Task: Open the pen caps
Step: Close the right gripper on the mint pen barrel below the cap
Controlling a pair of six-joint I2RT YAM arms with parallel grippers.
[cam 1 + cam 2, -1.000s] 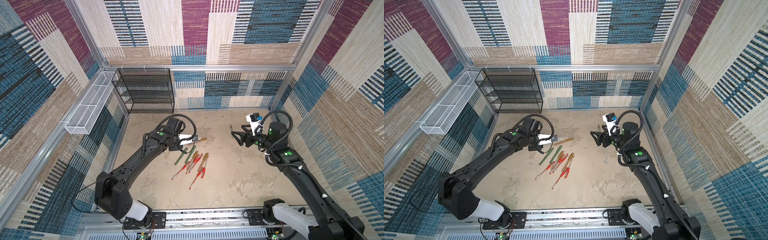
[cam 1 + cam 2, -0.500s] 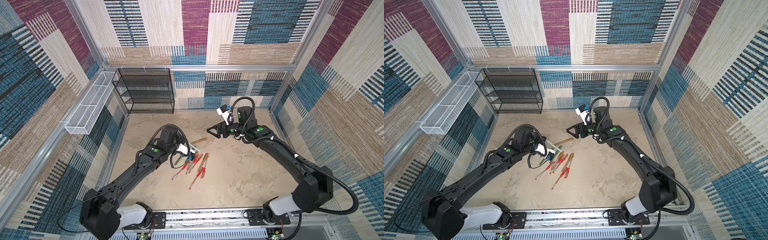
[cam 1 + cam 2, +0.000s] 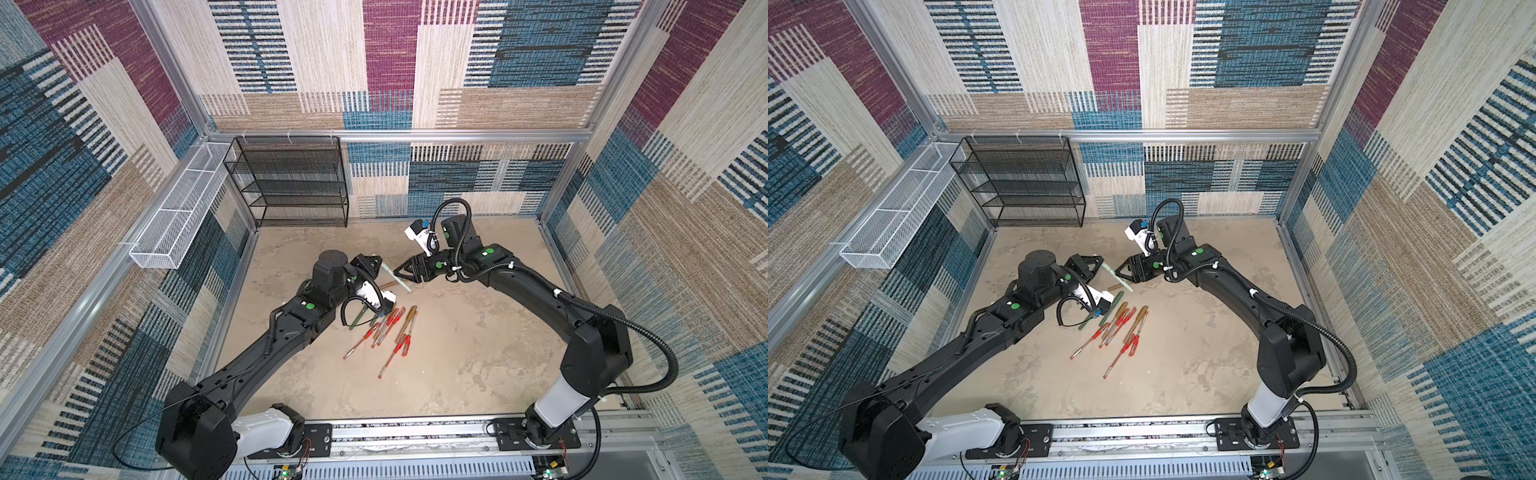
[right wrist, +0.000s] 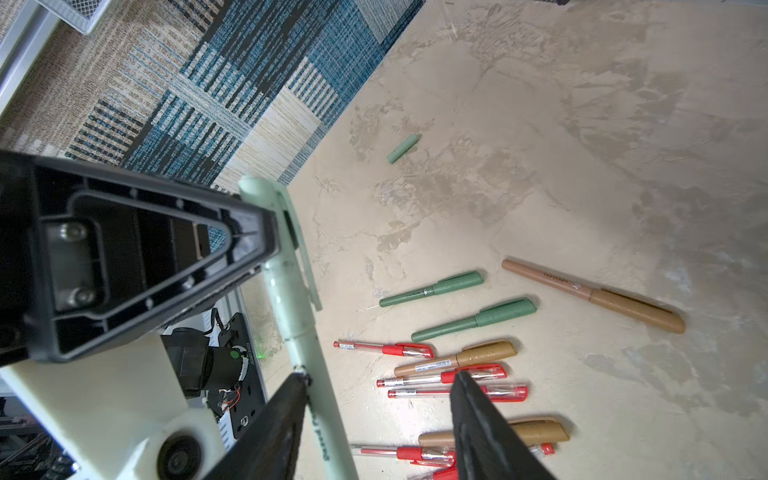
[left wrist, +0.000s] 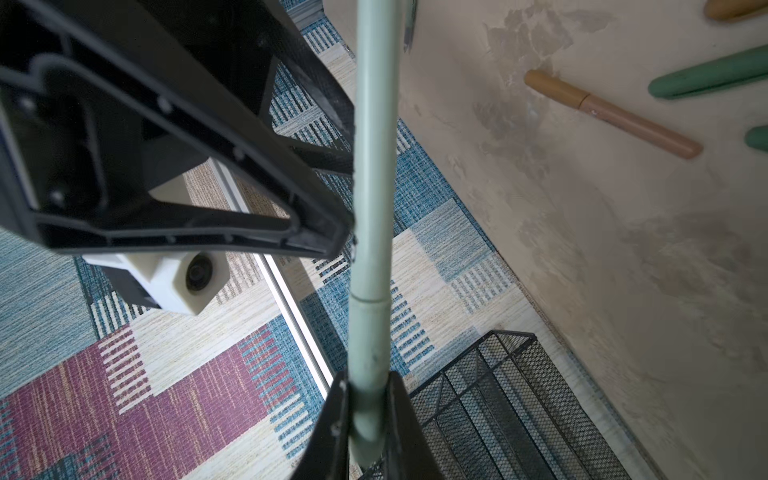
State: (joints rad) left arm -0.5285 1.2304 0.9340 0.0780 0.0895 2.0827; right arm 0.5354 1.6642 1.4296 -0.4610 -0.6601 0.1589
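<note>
the left gripper (image 5: pixel 365 380) has its jaws clamped on the cap (image 4: pixel 286 291) of the pale mint pen (image 5: pixel 372 166), held in the air above the desk (image 4: pixel 582 166). the right gripper (image 4: pixel 379 376) straddles the barrel (image 4: pixel 322 399), jaws apart, 1 finger touching it. best to close squarely on the barrel, clear of the seam, then pull straight along the pen's axis without bending.

Patchwork woven walls (image 3: pixel 390 62) — mottled beige floor (image 3: pixel 478 353)

Bright even light, soft shadows, wide-angle edge distortion
</note>
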